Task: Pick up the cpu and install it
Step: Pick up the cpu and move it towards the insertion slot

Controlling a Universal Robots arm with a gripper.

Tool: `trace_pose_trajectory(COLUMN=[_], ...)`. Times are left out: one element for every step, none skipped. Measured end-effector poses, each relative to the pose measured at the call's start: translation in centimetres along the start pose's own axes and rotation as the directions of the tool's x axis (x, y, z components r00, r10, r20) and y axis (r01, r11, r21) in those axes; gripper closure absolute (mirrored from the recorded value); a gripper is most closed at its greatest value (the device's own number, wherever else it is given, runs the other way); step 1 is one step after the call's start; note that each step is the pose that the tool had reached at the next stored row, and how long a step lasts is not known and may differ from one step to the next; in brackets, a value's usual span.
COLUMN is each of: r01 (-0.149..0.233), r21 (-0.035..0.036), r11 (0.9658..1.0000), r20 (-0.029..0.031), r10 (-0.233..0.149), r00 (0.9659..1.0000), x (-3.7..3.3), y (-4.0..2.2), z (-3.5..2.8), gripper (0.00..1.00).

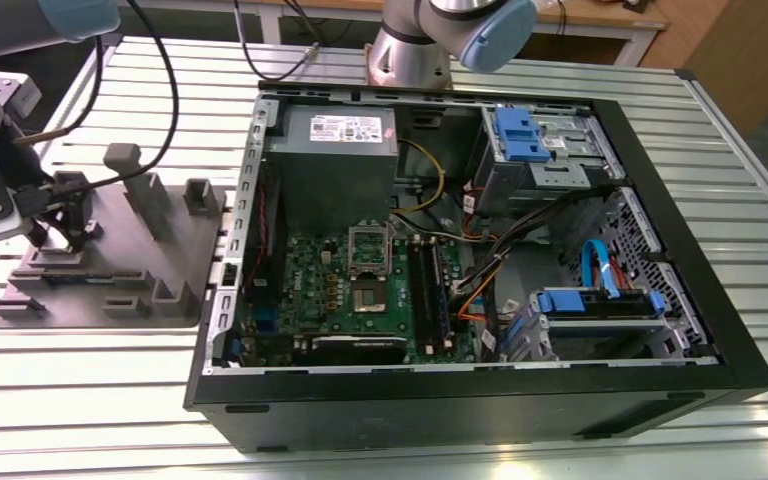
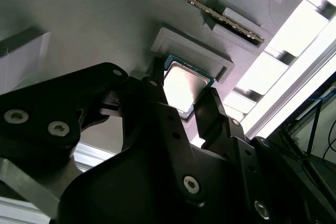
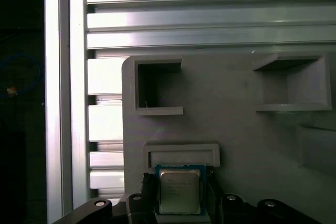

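The cpu (image 3: 179, 191) is a small square chip with a shiny silver top, lying just beside a low raised bracket (image 3: 181, 154) on the grey holder tray (image 1: 104, 265). In both wrist views my gripper (image 3: 179, 195) straddles it, and one black finger (image 3: 149, 186) presses each side edge. The second wrist view has the cpu (image 2: 182, 83) caught between the fingers (image 2: 211, 109) of the gripper (image 2: 184, 98). At the exterior view's left, the gripper (image 1: 61, 238) reaches down onto the tray, well away from the motherboard (image 1: 357, 290) in the open computer case (image 1: 491, 400).
Upright posts (image 1: 131, 175) and square pockets (image 3: 157, 87) rise from the tray around the gripper. A RAM stick (image 2: 205, 9) stands in a tray slot. The case holds a grey power supply (image 1: 337, 135), blue drive bays (image 1: 538, 135) and cables. A second arm's base (image 1: 418, 45) stands behind it.
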State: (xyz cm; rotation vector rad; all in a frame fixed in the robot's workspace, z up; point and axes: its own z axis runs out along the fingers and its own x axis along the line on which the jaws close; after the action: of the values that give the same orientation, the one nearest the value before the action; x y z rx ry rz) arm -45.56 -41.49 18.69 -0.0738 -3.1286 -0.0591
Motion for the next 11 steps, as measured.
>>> trace_pose_trajectory(r01=[0.0, 0.0, 0.0, 0.0, 0.0, 0.0, 0.0, 0.0, 0.0, 0.0, 0.0], r21=[0.0001, 0.0001, 0.0, 0.0, 0.0, 0.0001, 0.0001, 0.0001, 0.0, 0.0, 0.0], r11=[1.0, 1.0, 1.0, 1.0, 1.0, 1.0, 1.0, 1.0, 1.0, 1.0, 1.0], r20=[-0.0001, -0.0001, 0.0, 0.0, 0.0, 0.0, -0.0001, -0.0001, 0.0, 0.0, 0.0], r10=[0.0, 0.0, 0.0, 0.0, 0.0, 0.0, 0.0, 0.0, 0.0, 0.0, 0.0], r00=[1.0, 1.0, 1.0, 1.0, 1.0, 1.0, 1.0, 1.0, 1.0, 1.0, 1.0], x=[0.0, 0.0, 0.0, 0.0, 0.0, 0.0, 0.0, 0.0, 0.0, 0.0, 0.01], y=[0.0, 0.0, 0.0, 0.0, 0.01, 0.01, 0.01, 0.01, 0.01, 0.01, 0.01], z=[-0.03, -0.06, -0.07, -0.09, -0.11, -0.14, -0.17, -0.2, -0.23, -0.25, -0.28], gripper=[0.53, 0.53, 0.53, 0.53, 0.53, 0.53, 0.53, 0.53, 0.53, 0.53, 0.53])
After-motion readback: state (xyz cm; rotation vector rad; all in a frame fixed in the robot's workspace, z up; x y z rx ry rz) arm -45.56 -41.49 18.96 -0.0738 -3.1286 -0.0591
